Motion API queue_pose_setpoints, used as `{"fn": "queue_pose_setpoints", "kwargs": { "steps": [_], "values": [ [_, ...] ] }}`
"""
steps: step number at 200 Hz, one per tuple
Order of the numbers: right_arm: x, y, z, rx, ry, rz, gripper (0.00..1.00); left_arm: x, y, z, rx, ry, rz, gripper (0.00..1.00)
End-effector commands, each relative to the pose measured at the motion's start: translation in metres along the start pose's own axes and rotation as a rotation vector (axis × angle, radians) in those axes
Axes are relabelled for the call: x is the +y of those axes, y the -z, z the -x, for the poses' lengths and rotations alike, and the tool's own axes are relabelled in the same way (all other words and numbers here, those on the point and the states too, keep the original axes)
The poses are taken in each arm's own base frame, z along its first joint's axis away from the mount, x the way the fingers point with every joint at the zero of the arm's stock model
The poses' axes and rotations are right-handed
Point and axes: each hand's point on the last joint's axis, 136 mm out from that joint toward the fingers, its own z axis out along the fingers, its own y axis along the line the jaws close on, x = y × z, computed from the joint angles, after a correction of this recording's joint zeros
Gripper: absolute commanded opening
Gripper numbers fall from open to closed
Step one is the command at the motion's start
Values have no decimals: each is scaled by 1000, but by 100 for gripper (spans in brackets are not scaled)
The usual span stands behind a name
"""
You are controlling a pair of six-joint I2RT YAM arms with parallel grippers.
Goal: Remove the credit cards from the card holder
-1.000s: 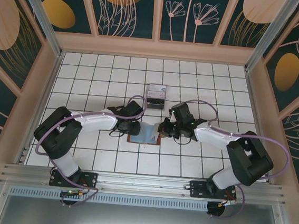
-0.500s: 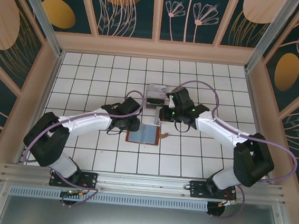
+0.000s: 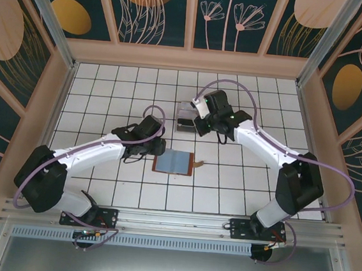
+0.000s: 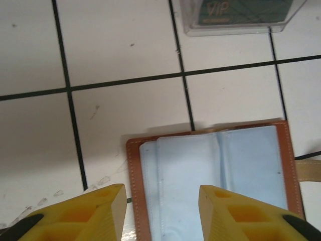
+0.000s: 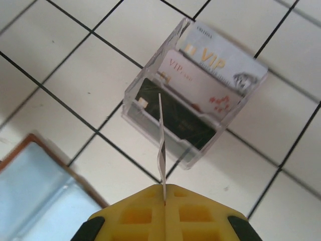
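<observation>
Card holder [image 4: 215, 170] is lying flat and open on the worktop [image 3: 108, 90], blue lining up. Left end effector [image 4: 161, 201] hangs partly open over its left edge, holding nothing. Right end effector [image 5: 164, 190] is pinched tight on one credit card [image 5: 161, 145], edge-on, just above the clear stand [image 5: 134, 98] beyond the holder, with three cards [image 5: 200, 90] slotted in it.

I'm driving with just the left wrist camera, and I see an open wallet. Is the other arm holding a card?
Observer: Yes. In the right wrist view, the right arm's jaws are shut on one thin card, seen edge-on.
Operator: Where is it pointing?
Observer: It lines up with the clear stand, which already holds three cards: a grey one, a pale pink one and a dark one.
</observation>
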Motion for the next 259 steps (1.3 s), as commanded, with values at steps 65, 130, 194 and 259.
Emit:
{"fn": "queue_pose_setpoints", "kwargs": {
  "steps": [65,130,194,259],
  "values": [
    [-26,-14,17,127,531,63,0,53,-3,-33,62,99,72,43],
    [-17,-36,25,221,689,224,0,58,-19,-61,156,97,66,42],
    [-18,-56,31,278,724,285,0,56,-26,-67,190,90,56,40],
    [-22,-63,32,317,719,287,0,55,-29,-69,201,89,54,40]
  ]
}}
